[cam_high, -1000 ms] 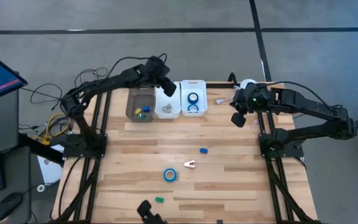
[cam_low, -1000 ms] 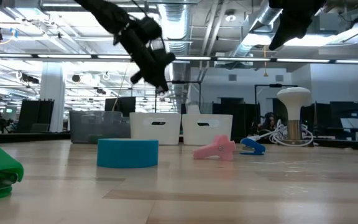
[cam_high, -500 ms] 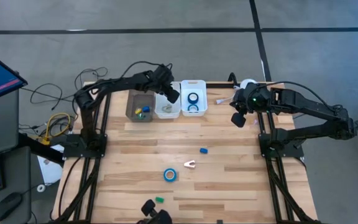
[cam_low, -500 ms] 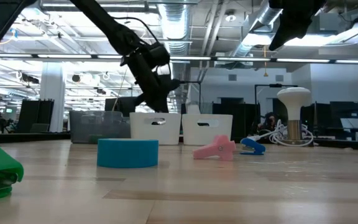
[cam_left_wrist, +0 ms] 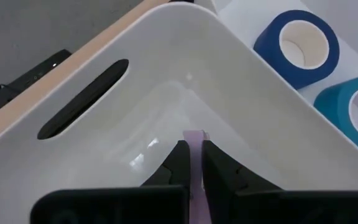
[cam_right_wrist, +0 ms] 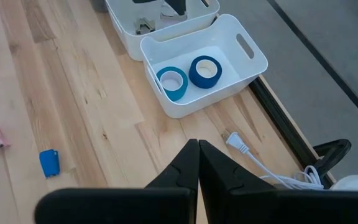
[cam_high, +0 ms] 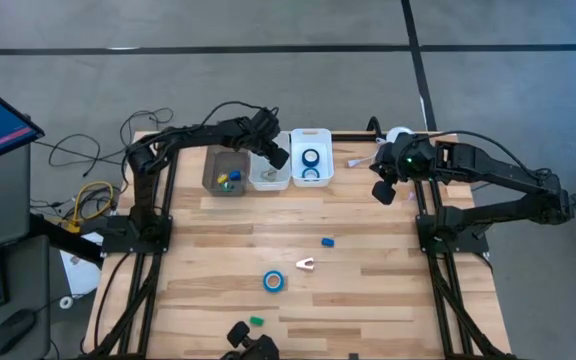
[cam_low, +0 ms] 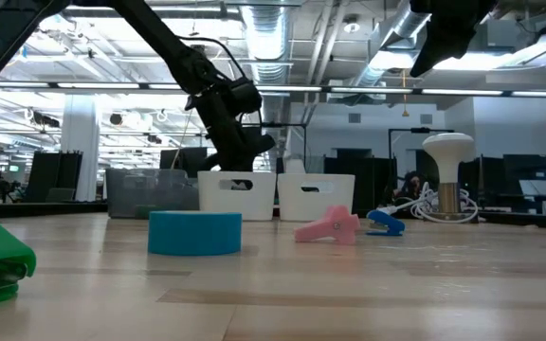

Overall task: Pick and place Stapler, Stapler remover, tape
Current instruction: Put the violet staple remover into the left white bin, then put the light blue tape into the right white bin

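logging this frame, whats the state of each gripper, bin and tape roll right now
left gripper: shut on a thin pink piece, over the middle white bin
right gripper: shut, empty, raised
right white bin: holds two tape rolls
tape roll on table: lying flat, untouched

Wooden table [cam_high: 368, 290] bears bins [cam_high: 270, 160], tape [cam_high: 273, 281], stapler remover [cam_high: 306, 264].
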Available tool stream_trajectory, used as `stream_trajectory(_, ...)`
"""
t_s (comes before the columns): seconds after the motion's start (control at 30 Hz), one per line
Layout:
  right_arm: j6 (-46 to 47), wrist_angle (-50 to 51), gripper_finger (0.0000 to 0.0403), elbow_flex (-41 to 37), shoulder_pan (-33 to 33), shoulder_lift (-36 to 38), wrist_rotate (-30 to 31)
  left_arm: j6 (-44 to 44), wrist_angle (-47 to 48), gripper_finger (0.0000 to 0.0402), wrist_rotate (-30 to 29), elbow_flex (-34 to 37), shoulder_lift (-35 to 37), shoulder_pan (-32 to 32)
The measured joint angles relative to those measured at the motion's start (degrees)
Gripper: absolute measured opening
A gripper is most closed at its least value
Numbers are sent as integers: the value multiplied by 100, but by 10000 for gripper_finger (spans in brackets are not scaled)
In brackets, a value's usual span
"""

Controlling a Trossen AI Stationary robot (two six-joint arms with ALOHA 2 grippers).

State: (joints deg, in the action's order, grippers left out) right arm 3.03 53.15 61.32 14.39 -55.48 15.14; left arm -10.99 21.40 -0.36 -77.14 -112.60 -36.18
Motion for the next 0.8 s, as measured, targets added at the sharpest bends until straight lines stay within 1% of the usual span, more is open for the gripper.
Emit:
stream_trajectory(0.13,0,0,1,0,0,0,0,-23,-4,29,-1,0,0,10)
stream_trajectory(0.37,0,1,1,0,0,0,-2,-45,-6,94,-109,0,2,11)
stream_trajectory(0.5,0,0,1,0,0,0,-2,-156,1,121,-62,0,21,11)
stream_trajectory(0.63,-1,0,1,0,2,0,-2,-148,10,125,233,4,295,56)
stream_trajectory(0.8,-48,0,1,0,2,0,-1,224,5,95,240,4,1037,336)
